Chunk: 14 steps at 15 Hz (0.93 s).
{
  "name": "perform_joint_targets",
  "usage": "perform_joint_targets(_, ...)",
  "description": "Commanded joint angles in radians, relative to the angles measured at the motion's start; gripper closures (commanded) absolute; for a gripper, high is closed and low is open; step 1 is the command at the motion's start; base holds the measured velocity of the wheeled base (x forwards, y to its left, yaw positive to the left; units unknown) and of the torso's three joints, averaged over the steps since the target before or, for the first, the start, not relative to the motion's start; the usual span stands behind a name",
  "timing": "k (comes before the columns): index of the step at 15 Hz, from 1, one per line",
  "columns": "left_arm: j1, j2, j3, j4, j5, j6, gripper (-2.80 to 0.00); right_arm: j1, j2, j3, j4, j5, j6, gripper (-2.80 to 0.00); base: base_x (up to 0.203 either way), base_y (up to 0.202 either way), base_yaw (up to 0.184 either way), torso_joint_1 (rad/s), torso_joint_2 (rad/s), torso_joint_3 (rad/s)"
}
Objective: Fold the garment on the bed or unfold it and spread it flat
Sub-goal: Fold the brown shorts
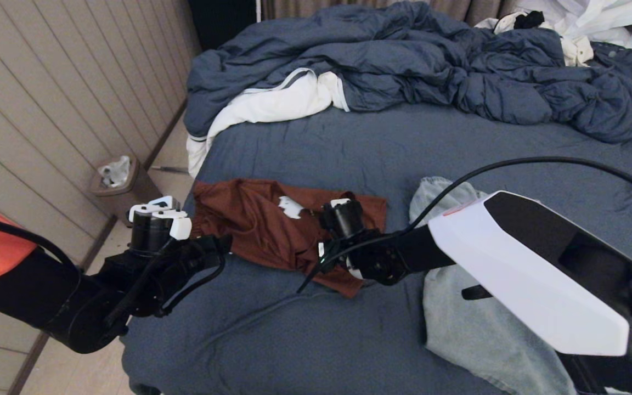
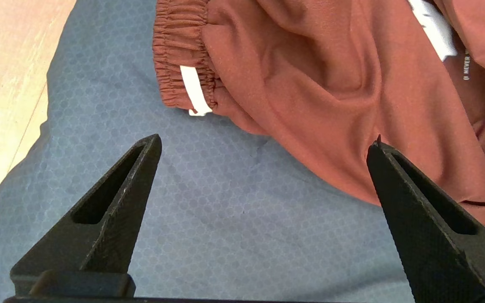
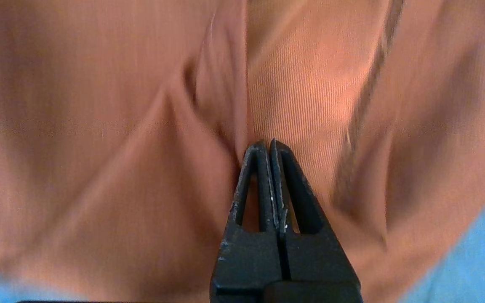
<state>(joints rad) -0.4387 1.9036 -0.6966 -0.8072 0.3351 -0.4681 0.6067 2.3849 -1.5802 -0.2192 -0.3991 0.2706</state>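
Rust shorts (image 1: 272, 230) lie crumpled centre-left of the head view, near the bed (image 1: 349, 159) edge. Right gripper (image 3: 271, 145) is pinched shut on a fold of them, likely to pull it flat. Left gripper (image 2: 263, 143) hangs wide open beside the waistband (image 2: 179, 54), gripping nothing, probably lined up to grab. Grey garment (image 1: 475, 318) lies lower right.

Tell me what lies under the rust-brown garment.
The rust-brown garment lies directly on the bed, its slate-blue sheet showing around the edges. Whatever sits beneath its bunched folds is covered. The right gripper pinches it; the left gripper hovers open.
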Motion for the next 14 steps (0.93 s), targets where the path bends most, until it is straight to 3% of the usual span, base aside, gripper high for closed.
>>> perform_joint_targets(1,0.0,0.006,0.0,-0.006,0.002,-0.003,-2.8,0.018,-0.066,0.123,-0.035,0.009,0.002,0.0,0.0,0.0,0.0,0.0,0.0,0.0)
perform_joint_targets(9,0.0,0.006,0.002,-0.005,0.001,-0.003,-2.8,0.052,-0.202,0.552,-0.309,0.044,-0.003,0.0,0.0,0.0,0.0,0.0,0.0,0.0)
perform_joint_targets(14,0.0,0.006,0.002,-0.004,0.001,-0.003,-2.8,0.053,-0.335,0.532,-0.318,0.049,-0.019,0.0,0.0,0.0,0.0,0.0,0.0,0.0)
